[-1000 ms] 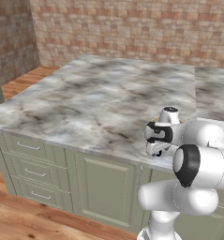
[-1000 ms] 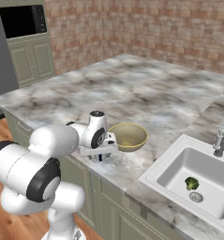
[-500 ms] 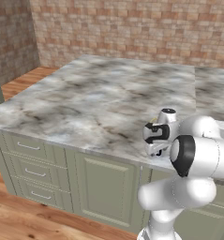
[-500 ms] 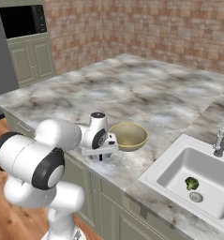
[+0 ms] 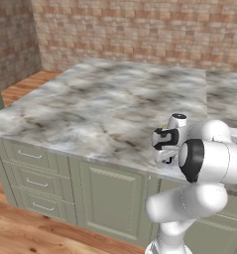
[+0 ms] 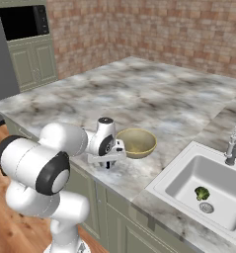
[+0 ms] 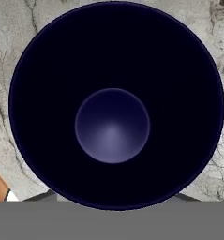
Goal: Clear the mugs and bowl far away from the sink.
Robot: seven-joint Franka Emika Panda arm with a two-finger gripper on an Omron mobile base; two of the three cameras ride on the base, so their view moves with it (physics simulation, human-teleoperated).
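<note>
The step in hand appears to be the pick-up of the navy mug (image 7: 116,105), the first of the items to be moved off from beside the sink (image 6: 201,185). The gripper (image 6: 108,163) hangs straight down over the near edge of the marble counter (image 5: 105,104), just beside the bowl (image 6: 136,142) on the side away from the sink, and the hand view looks directly down into the mug's dark round interior, which sits centred under the hand with the marble showing around its rim. The mug stands upright on the counter near the front edge, but in the two base views the hand covers it. Whether the fingers have closed on the mug cannot be told: their tips are hidden behind the mug's rim in the hand view and tucked under the hand in the base views, so neither a released nor a clenched state can be confirmed. The bowl rests on the counter near the sink's corner, and a small green piece of broccoli (image 6: 202,193) lies in the basin by the drain. Judging from this, the next move calls for a firm hold on the mug's wall, a clean vertical lift that avoids knocking the bowl, and then a carry across the wide counter to the far end, well apart from the sink.
</note>
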